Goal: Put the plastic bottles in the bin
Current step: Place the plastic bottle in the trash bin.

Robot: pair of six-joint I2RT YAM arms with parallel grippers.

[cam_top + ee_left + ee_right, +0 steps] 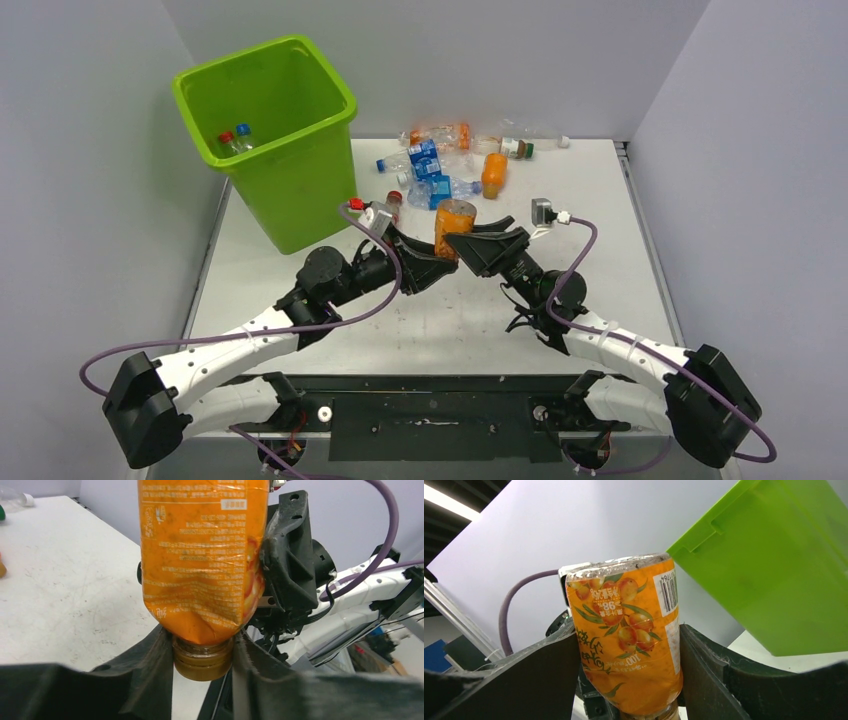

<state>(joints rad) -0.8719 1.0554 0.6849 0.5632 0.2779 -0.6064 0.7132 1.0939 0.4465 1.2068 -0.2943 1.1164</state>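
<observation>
An orange-labelled plastic bottle (454, 225) (200, 555) (629, 640) hangs upside down above the table's middle, held from both sides. My left gripper (438, 262) (202, 652) is shut on its brown cap and neck. My right gripper (468, 243) (629, 655) is shut on the bottle's body, a finger pressed on each side. The lime-green bin (300, 190) (784, 570) stands at the back left with two bottles (235, 138) lying inside. Several more plastic bottles (440, 165) with blue and orange labels lie in a loose pile behind the grippers.
A small orange bottle (493, 172) and a clear one (535, 138) lie at the pile's right. A red-capped bottle (390, 205) lies close to the bin's corner. Grey walls close in the table on three sides. Purple cables loop from both wrists.
</observation>
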